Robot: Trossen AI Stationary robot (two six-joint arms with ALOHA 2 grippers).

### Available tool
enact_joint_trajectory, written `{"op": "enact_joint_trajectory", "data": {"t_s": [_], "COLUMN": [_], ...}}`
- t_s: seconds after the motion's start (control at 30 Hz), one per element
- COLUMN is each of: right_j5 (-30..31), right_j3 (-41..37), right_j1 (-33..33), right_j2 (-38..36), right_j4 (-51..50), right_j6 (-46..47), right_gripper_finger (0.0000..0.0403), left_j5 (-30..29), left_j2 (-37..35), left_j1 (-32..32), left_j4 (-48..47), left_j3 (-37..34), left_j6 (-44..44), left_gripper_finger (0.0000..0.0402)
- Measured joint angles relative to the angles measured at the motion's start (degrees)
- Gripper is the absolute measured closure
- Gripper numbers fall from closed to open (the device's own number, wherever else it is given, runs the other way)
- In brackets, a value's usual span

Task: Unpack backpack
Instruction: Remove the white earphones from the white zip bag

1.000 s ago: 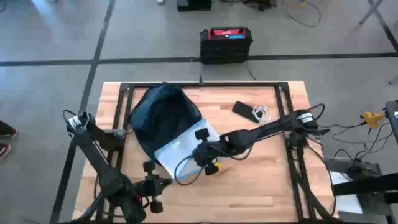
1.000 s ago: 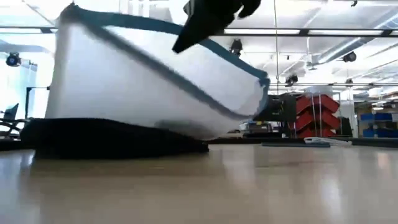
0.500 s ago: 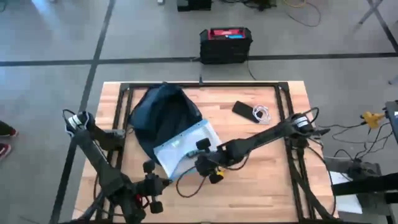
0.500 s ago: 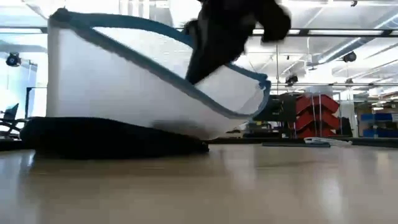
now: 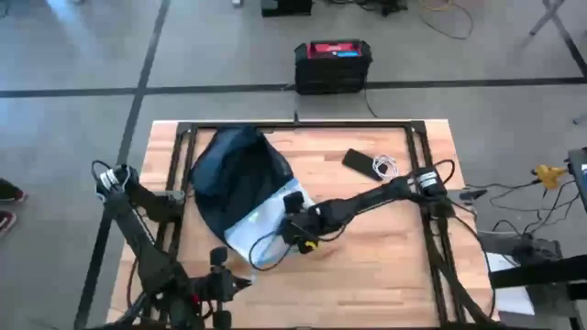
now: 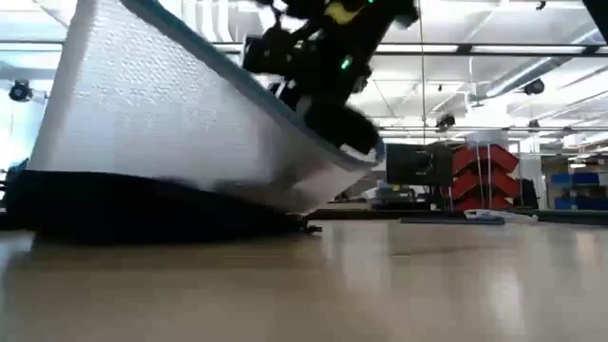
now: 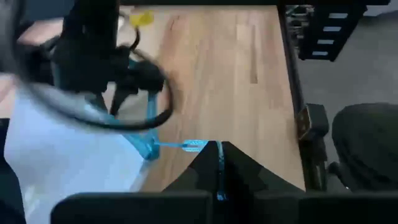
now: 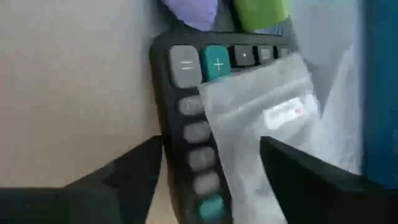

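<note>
Pretty sure I'm in a robotics lab or workshop, kind of warehouse-sized. My table (image 5: 367, 266) is a wood butcher-block top with a black frame (image 5: 303, 126) bolted around it, sitting on a bare concrete floor (image 5: 73, 55) with dark lines across it. Cables (image 5: 514, 197) trail off to one side. Looking level across the table, I see a high ceiling with beams and lights (image 6: 532, 87), red bins (image 6: 491, 176) and blue ones (image 6: 575, 190) on shelving.

1 backpack (image 5: 237, 174), 1 calculator (image 8: 193, 124)
</note>
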Motion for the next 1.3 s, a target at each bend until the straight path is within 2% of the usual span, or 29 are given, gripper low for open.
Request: {"op": "enact_joint_trajectory", "data": {"t_s": [0.1, 0.2, 0.3, 0.53, 0.6, 0.73, 1.0, 1.13, 1.3], "right_j5": [-2.2, -1.7, -1.0, 2.9, 3.1, 3.3, 7.6, 7.7, 7.2], "right_j3": [0.2, 0.3, 0.3, 0.3, 0.2, 0.1, 0.2, 0.2, 0.2], "right_j1": [-1.4, -1.8, -1.5, 1.4, 2.2, 3.4, 7.8, 11.3, 16.7], "right_j2": [2.1, 3.2, 3.1, 0.0, -0.6, -2.4, -8.0, -12.5, -17.2], "right_j4": [2.2, 2.9, 2.4, 0.8, 0.7, 0.6, -2.4, -10.3, -26.1], "right_j6": [3.1, 5.1, 5.4, 2.4, 2.0, 2.0, 2.6, 8.6, 22.0], "right_gripper_finger": [0.0116, 0.0144, 0.0201, 0.0366, 0.0394, 0.0397, 0.0403, 0.0403, 0.0403], "left_j5": [0.0, 0.1, 0.5, 0.0, 0.0, -0.9, -1.6, -1.6, -2.1], "left_j2": [0.0, 0.0, 0.0, 0.0, 0.0, 0.0, 0.0, 0.0, 0.0], "left_j1": [0.0, -0.1, -0.3, -0.2, -0.2, -0.2, -0.2, -0.2, -0.2], "left_j4": [-0.2, 0.0, -0.1, -0.8, -0.7, -0.7, -0.9, -0.8, -0.9], "left_j3": [0.0, 0.0, 0.0, -0.1, -0.1, -0.1, -0.5, -0.5, -0.5], "left_j6": [0.0, -0.2, -0.3, 0.0, -0.3, -0.5, -0.9, -1.4, -1.7], "left_gripper_finger": [0.0402, 0.0402, 0.0401, 0.0401, 0.0401, 0.0401, 0.0401, 0.0401, 0.0401]}}
